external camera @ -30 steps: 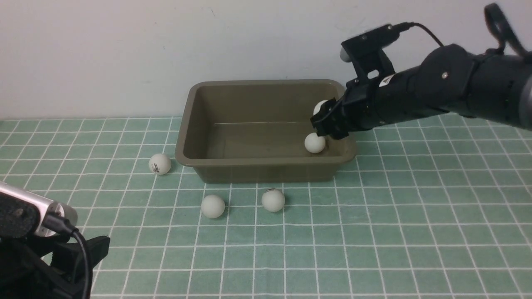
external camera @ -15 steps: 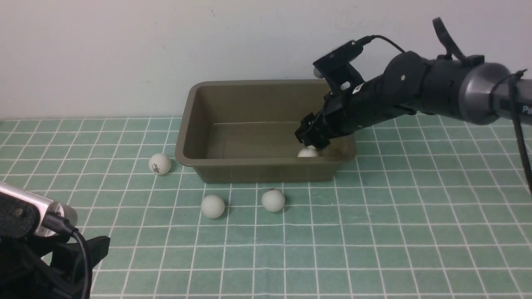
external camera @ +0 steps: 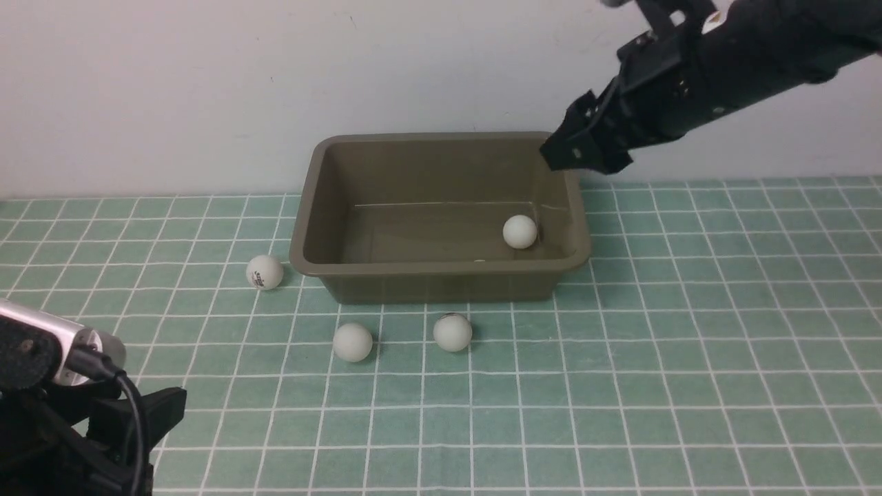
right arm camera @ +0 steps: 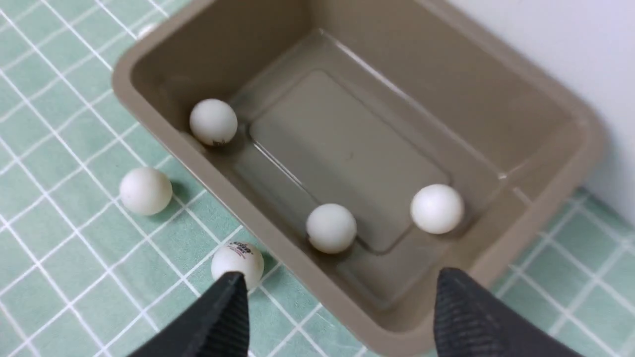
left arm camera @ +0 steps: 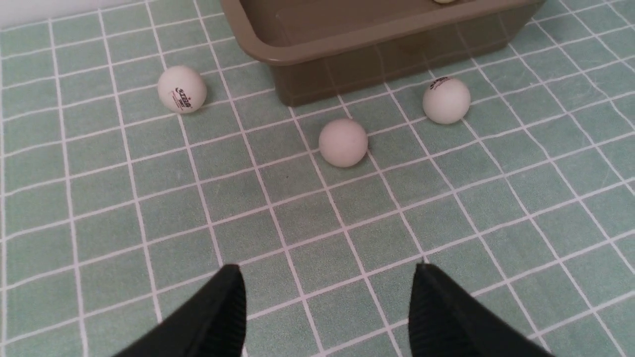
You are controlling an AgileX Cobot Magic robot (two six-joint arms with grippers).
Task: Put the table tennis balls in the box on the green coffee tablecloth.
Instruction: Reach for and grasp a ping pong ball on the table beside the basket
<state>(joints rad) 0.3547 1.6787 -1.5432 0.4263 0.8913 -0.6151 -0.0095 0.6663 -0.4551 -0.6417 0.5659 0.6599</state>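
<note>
The olive-brown box (external camera: 441,277) stands on the green checked tablecloth (external camera: 689,344) near the back wall. In the right wrist view the box (right arm camera: 163,47) holds three white balls (right arm camera: 213,121), (right arm camera: 331,228), (right arm camera: 437,208); the front view shows only one of them clearly (external camera: 519,231). Three more balls lie on the cloth, two in front of the box (external camera: 264,271) and one to its left, (external camera: 353,342), (external camera: 453,332), and they also show in the left wrist view (left arm camera: 181,89), (left arm camera: 343,142), (left arm camera: 446,99). My right gripper (external camera: 579,150) (right arm camera: 340,277) is open and empty, above the box's far right corner. My left gripper (left arm camera: 327,270) is open and empty, well above the cloth short of the balls.
The white wall (external camera: 207,83) rises close behind the box. My left arm (external camera: 69,413) fills the near left corner. The cloth runs to the right of the box and along the front.
My right gripper dipped into the box with a ball, then rose up and to the right, out of the box and empty. The ball stays in the box. The left arm has not moved.
</note>
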